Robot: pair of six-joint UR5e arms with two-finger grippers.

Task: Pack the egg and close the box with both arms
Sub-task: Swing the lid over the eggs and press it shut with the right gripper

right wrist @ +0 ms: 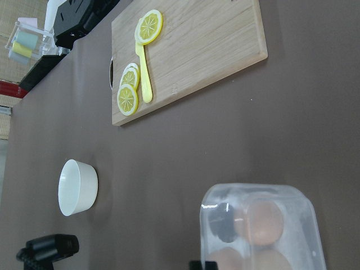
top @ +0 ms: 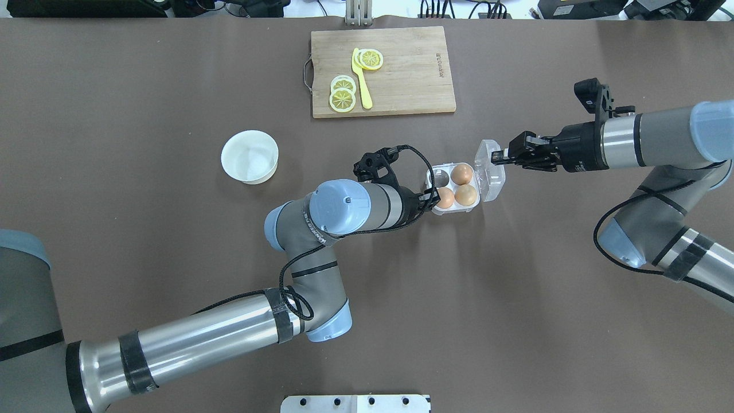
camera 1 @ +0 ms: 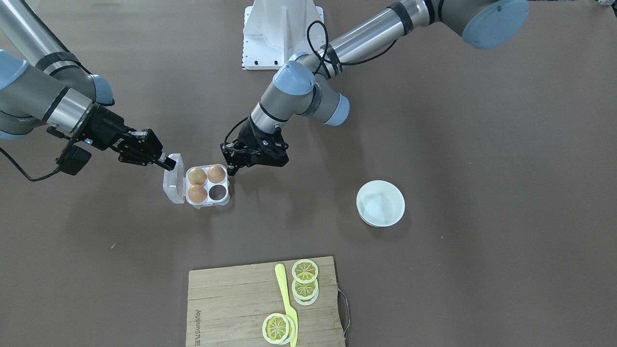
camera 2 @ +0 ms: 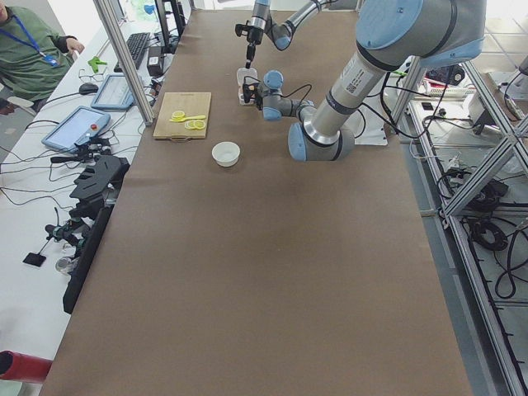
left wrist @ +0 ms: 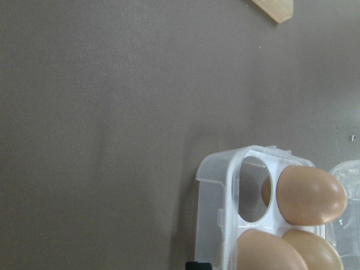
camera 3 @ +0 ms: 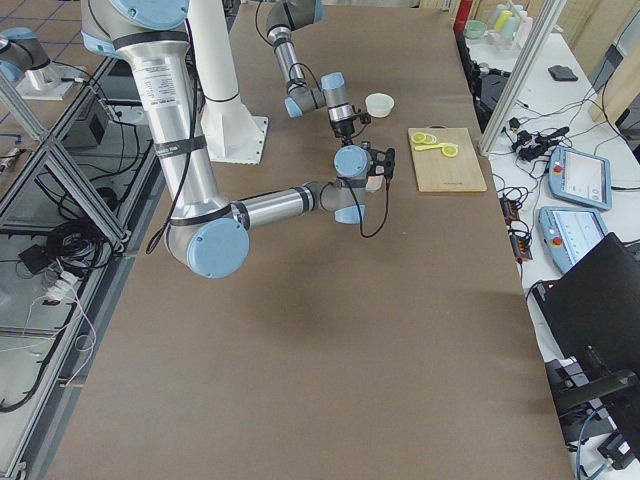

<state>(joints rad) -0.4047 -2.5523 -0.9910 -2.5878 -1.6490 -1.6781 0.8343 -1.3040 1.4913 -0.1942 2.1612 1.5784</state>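
Pinching the box [camera 1: 226, 193] lid with the right gripper [camera 1: 169, 165], clear from front; left gripper [camera 1: 231, 169] beside it, wrist-hidden overhead, grip untellable.

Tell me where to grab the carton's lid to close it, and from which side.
Take the lid by its free outer edge, opposite the hinge, coming in from the side away from the eggs. It stands part-open beside the carton, so that thin edge is exposed, clear of the three eggs, and should give most leverage for swinging it over.
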